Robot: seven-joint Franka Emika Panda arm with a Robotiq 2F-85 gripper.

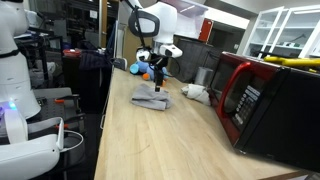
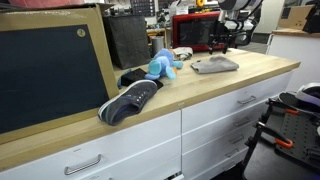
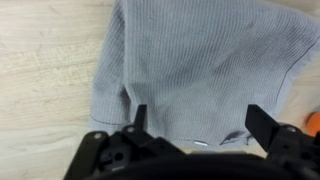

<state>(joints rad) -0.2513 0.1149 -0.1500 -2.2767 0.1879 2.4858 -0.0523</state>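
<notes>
A grey knitted cloth (image 3: 200,70) lies flat on the light wooden countertop (image 3: 45,90); it is also visible in both exterior views, cloth (image 1: 153,97) and cloth (image 2: 214,65). My gripper (image 3: 197,120) hangs just above the cloth's near edge, jaws spread wide apart, one fingertip (image 3: 140,113) on the left and one on the right, nothing between them. In an exterior view the gripper (image 1: 158,78) stands right over the cloth, and in the opposite view the gripper (image 2: 222,47) is likewise above it.
A red and black microwave (image 1: 262,100) stands on the counter beside the cloth. A blue stuffed toy (image 2: 162,67) and a dark shoe (image 2: 130,99) lie further along the counter. A white crumpled item (image 1: 195,93) rests near the microwave. An orange object (image 3: 312,122) shows at the wrist view's edge.
</notes>
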